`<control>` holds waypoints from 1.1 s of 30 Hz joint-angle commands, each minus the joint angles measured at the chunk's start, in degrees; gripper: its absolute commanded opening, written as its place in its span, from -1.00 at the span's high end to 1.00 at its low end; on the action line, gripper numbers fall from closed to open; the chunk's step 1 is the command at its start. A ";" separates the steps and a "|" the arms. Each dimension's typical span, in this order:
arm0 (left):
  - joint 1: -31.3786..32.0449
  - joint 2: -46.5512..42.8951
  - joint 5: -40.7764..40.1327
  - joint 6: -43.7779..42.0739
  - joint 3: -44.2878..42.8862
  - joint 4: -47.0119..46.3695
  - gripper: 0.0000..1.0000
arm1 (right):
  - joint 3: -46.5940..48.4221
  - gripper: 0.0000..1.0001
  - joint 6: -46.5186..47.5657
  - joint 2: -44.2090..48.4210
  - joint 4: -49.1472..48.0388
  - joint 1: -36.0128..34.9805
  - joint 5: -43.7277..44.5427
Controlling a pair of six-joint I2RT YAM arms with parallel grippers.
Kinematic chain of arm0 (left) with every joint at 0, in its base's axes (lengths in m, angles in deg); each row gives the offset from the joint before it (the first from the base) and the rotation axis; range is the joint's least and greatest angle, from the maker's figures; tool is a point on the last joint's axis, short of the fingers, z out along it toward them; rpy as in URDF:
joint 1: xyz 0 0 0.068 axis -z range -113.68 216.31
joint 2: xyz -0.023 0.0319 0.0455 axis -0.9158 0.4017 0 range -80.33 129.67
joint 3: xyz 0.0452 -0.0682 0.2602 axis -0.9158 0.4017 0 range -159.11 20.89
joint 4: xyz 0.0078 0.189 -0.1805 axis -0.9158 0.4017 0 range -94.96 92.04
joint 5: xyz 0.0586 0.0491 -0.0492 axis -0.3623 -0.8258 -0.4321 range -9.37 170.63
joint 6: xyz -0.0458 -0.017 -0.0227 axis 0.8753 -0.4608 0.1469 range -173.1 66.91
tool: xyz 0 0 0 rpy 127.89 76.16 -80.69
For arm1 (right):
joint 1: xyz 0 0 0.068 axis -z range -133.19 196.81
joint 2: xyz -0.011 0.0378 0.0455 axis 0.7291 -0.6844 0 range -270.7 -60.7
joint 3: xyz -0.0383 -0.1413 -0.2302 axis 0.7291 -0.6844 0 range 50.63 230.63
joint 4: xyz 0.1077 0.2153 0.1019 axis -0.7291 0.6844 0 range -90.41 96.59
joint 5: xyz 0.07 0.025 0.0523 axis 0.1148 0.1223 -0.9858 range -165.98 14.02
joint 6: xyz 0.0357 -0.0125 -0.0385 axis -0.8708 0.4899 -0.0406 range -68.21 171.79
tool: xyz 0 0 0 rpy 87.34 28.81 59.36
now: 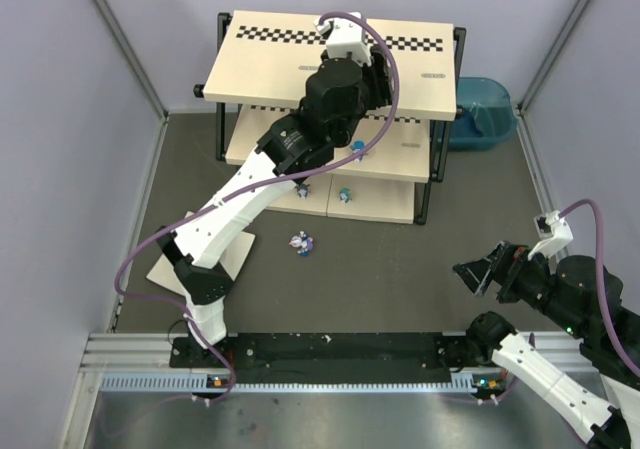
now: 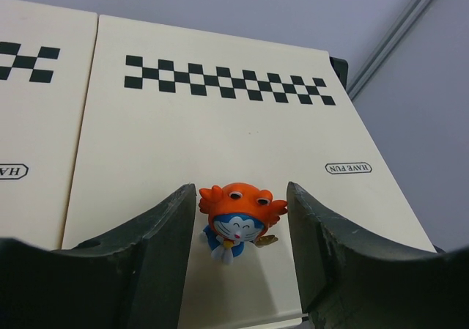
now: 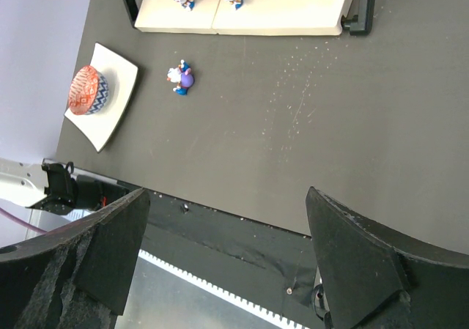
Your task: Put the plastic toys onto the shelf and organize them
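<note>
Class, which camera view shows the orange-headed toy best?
Left wrist: the orange-headed toy stands close up on the shelf between the fingers, face visible. In the top view the left arm hides it; the right wrist view misses it.

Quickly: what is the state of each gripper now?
Left gripper: around the orange-headed toy; grip cannot be told.
Right gripper: open, empty.
</note>
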 commanded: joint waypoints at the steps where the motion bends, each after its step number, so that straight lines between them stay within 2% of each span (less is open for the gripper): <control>1: -0.22 -2.09 -0.01 0.20 0.40 -1.33 -0.17 | 0.54 -0.77 0.16 0.72 0.30 0.28 0.79; 16: -0.13 -4.72 1.48 -0.59 -0.04 -4.67 -0.25 | 0.63 -0.79 0.42 0.72 0.39 0.46 1.05; 21: -0.13 -6.92 3.32 -1.29 0.40 -6.43 -0.38 | 0.36 -0.79 0.51 0.81 0.30 0.45 1.50; 24: -0.22 -9.20 5.43 -2.00 2.68 -8.97 -0.50 | 0.27 -0.79 0.51 0.81 0.30 0.54 1.84; 33: -0.13 -22.81 8.87 -5.25 17.00 -13.72 -0.53 | 1.24 -0.79 1.30 1.34 0.83 0.45 3.87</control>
